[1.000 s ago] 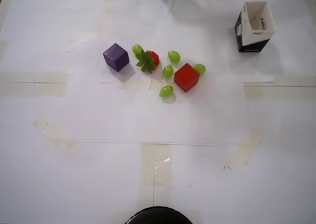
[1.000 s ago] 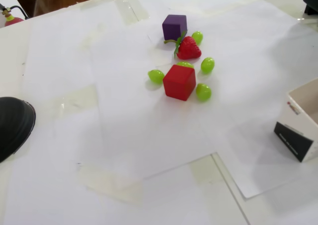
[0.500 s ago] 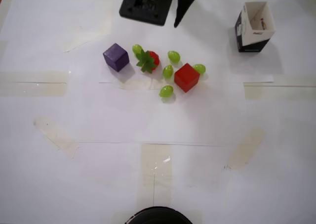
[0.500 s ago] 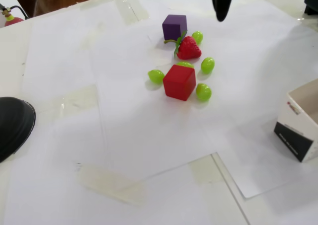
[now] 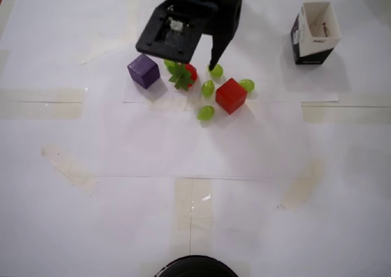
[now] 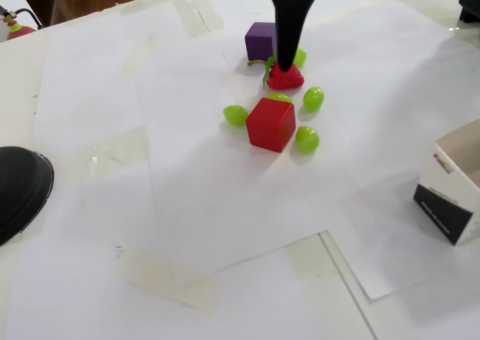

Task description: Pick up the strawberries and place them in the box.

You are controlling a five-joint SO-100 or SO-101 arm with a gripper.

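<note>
One red strawberry (image 5: 185, 75) with a green leafy top lies on the white paper between the purple cube and the red cube; it also shows in the fixed view (image 6: 286, 77). My black gripper (image 5: 201, 63) hangs right over it with its jaws apart. One thin finger (image 5: 215, 54) comes down just right of the strawberry, and the wide jaw is above its left side. In the fixed view the gripper (image 6: 287, 61) reaches down to the strawberry's top. The box (image 5: 314, 35) stands open and empty at the far right, partly cut off in the fixed view (image 6: 456, 201).
A purple cube (image 5: 143, 70) sits left of the strawberry and a red cube (image 5: 231, 95) to its right. Several green grapes lie around them, such as one (image 5: 206, 112) in front and one (image 5: 247, 84) beside the red cube. A black round object (image 6: 19, 190) is at the table edge.
</note>
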